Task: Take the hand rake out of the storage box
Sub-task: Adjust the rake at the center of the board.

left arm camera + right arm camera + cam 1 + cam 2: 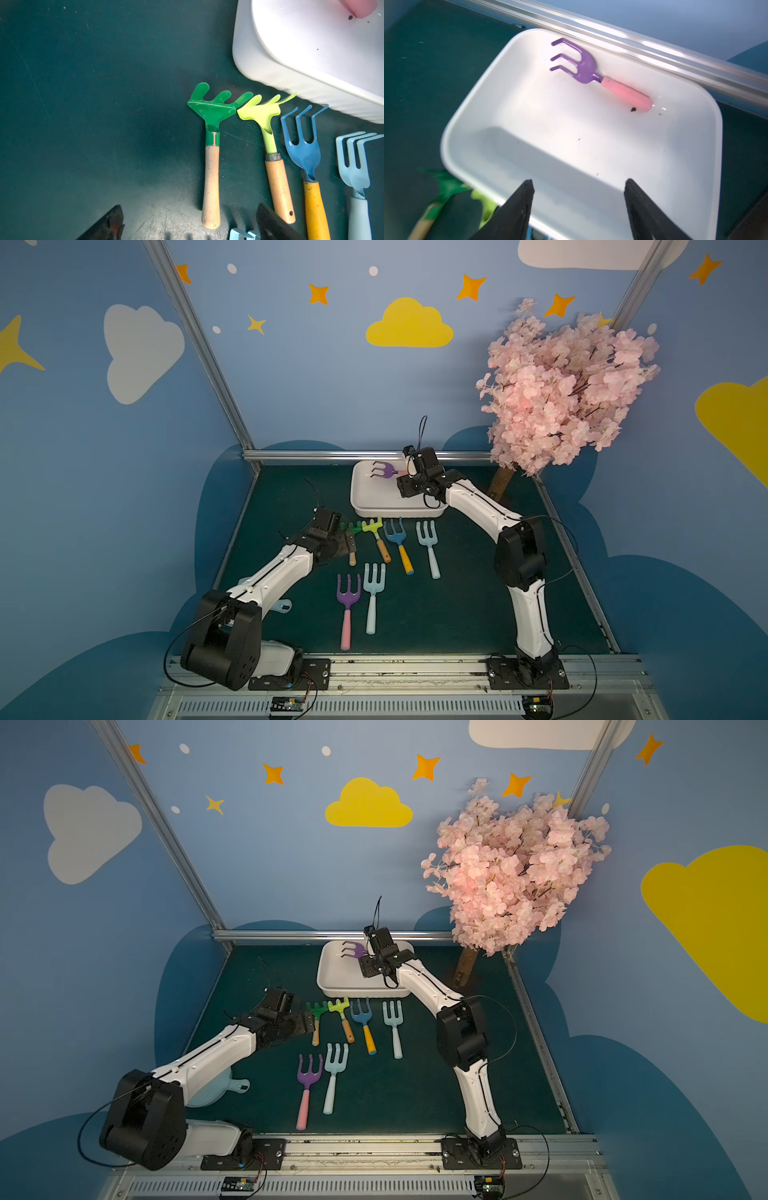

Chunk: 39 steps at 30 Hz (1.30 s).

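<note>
Alignment is what you are working on: the right gripper [579, 180] is hanging over the storage box [560, 128] with its jaws standing apart and nothing between them, and the hand rake [587, 68] is lying untouched on the white floor. I judge that you are lining up for the pick, so aim for the pink handle [627, 95], not the purple head [384, 470]. The handle is thick and straight, while the bent tines are offering no flat faces. Turn the wrist so that the jaws are crossing the handle, one finger on its near side and one on its far side. Check that the far finger is finding room, because the rake is lying close beside the far wall of the box. Come down until the pads are flanking the handle's middle, close, then lift straight up so the tines are clearing the rim before you are carrying anything sideways.

As for position, the rake is lying along the far side of the box, tines pointing left and handle running right. It is sitting beyond the fingertips, apart from them, with bare floor between. In both top views the gripper body is covering most of the handle.

Your left gripper [190, 207] is hovering wide open at the near left, over the handle of the green rake [212, 112] on the mat [83, 104], holding nothing; leave it parked there.
</note>
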Tool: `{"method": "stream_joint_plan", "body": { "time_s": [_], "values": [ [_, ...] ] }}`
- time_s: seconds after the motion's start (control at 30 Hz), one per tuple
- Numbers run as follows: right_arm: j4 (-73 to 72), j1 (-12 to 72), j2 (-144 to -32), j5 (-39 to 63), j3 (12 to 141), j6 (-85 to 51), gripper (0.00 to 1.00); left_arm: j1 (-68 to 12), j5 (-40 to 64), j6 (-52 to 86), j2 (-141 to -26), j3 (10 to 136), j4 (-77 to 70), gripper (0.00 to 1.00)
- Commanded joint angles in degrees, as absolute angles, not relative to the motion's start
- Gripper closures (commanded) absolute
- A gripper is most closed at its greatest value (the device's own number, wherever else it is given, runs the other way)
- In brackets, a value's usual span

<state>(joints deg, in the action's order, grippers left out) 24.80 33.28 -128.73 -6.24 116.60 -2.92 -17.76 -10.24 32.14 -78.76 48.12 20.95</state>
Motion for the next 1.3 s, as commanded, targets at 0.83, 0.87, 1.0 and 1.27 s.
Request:
{"method": "stream_joint_plan", "body": {
  "time_s": [0.83, 0.87, 1.0, 1.27],
  "values": [
    [25.36, 25.3, -157.55, 2.39, 148.26, 3.06, 0.14, -23.7, -5.46, 29.75, -93.07, 59.93, 21.72, 0.0],
    [25.47, 25.15, -157.63, 2.97, 148.51, 2.91, 0.14, -24.12, -5.45, 29.79, -93.67, 60.4, 21.47, 0.0],
    [27.82, 24.44, -159.41, 3.76, 152.0, 1.49, 0.14, -26.97, -8.19, 29.32, -98.33, 64.52, 22.45, 0.0],
    [35.63, 22.58, -160.59, 5.01, 155.67, -2.13, 0.14, -28.64, -10.4, 29.97, -108.08, 70.87, 25.82, 0.05]
  ]
}}
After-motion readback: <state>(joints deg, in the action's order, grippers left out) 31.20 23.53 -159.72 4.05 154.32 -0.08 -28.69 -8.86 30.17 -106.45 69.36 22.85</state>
